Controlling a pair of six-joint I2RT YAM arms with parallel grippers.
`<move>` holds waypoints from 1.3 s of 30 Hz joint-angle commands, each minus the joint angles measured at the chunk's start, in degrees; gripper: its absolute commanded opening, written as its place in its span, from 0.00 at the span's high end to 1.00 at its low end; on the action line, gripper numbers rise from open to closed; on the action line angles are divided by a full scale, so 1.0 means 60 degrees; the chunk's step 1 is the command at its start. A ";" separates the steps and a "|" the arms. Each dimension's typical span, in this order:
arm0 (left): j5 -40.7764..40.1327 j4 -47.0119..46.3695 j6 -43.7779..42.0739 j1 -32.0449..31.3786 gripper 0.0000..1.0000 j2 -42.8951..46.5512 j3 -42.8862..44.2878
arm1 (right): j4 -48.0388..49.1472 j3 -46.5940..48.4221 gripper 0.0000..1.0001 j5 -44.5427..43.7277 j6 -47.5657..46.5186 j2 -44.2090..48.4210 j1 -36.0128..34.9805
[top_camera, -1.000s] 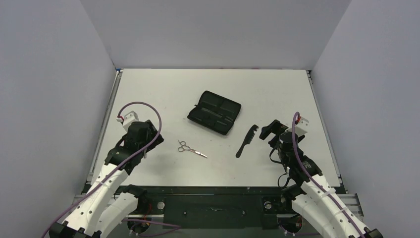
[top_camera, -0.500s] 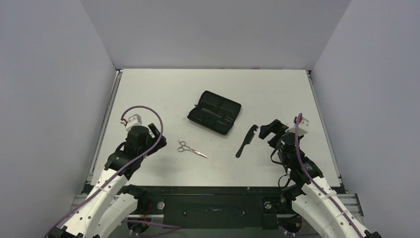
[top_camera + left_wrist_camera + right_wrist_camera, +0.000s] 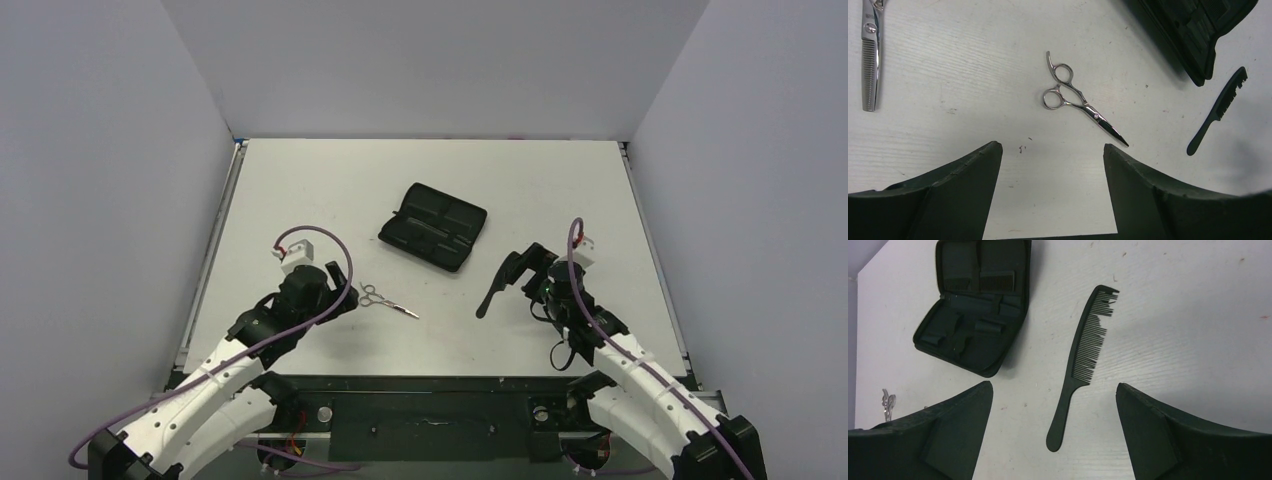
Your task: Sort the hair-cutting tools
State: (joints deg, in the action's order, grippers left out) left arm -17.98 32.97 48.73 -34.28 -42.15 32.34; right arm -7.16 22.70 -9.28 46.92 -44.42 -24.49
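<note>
Surface [image 3: 330,190]: white and flat, walled on three sides; it carries every item below.
Scissors [image 3: 388,301] [image 3: 1073,100]: small, thin, silver metal, two finger rings. They lie flat on the surface near the front, left of centre, with the blades closed and the tips pointing toward the right arm.
Comb [image 3: 488,298] [image 3: 1083,352]: slim, black plastic, with a handle. It lies flat right of centre, handle toward the front edge, teeth end toward the back right; some teeth near the tip look uneven.
Toothed-blade shears [image 3: 869,55]: silver, seen only at the top left edge of the left wrist view and partly cut off; they lie flat, well apart from the scissors.
Case [image 3: 433,226] [image 3: 975,305]: flat black rectangular zip case, lying open at mid-surface behind both tools, touching neither.
Left end effector [image 3: 338,290] [image 3: 1050,150]: fingers wide apart and holding nothing; just beside the ring end of the scissors, with no contact seen.
Right end effector [image 3: 520,268] [image 3: 1053,386]: fingers wide apart and holding nothing; over the comb's teeth end in the top view, handle between the fingers in the wrist view.
</note>
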 commanded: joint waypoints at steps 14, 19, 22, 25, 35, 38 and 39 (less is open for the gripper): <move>0.0916 -0.1915 0.0877 -0.0129 0.30 -0.0185 -0.0883 | 0.3624 0.1853 0.25 0.1331 0.0930 -0.5510 -0.0782; 0.0902 -0.1887 0.0926 -0.0133 0.30 -0.0049 -0.0974 | 0.4175 0.2829 0.38 0.1717 0.1385 -0.7245 -0.0818; 0.0896 -0.1862 0.0967 -0.0145 0.30 0.0130 -0.1085 | 0.4236 0.3314 0.44 0.1910 0.1542 -0.7968 -0.0811; 0.0966 -0.1864 0.1003 -0.0146 0.30 0.0207 -0.1166 | 0.4056 0.3804 0.47 0.1993 0.1563 -0.8588 -0.0857; 0.1143 -0.2128 0.1004 -0.0146 0.30 0.0041 -0.1445 | 0.3944 0.3638 0.59 0.1771 0.1479 -0.9040 -0.1122; 0.1204 -0.2276 0.0991 -0.0145 0.30 -0.0141 -0.1450 | 0.3929 0.3364 0.63 0.1630 0.1336 -0.8937 -0.1192; 0.1221 -0.2325 0.0990 -0.0145 0.30 -0.0223 -0.1449 | 0.3908 0.3306 0.65 0.1603 0.1241 -0.8911 -0.1214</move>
State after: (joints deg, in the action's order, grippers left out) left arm -11.55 22.85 54.43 -34.85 -42.41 23.70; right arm 14.52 44.12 2.20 55.72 -98.91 -30.92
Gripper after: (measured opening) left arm 0.698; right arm 0.379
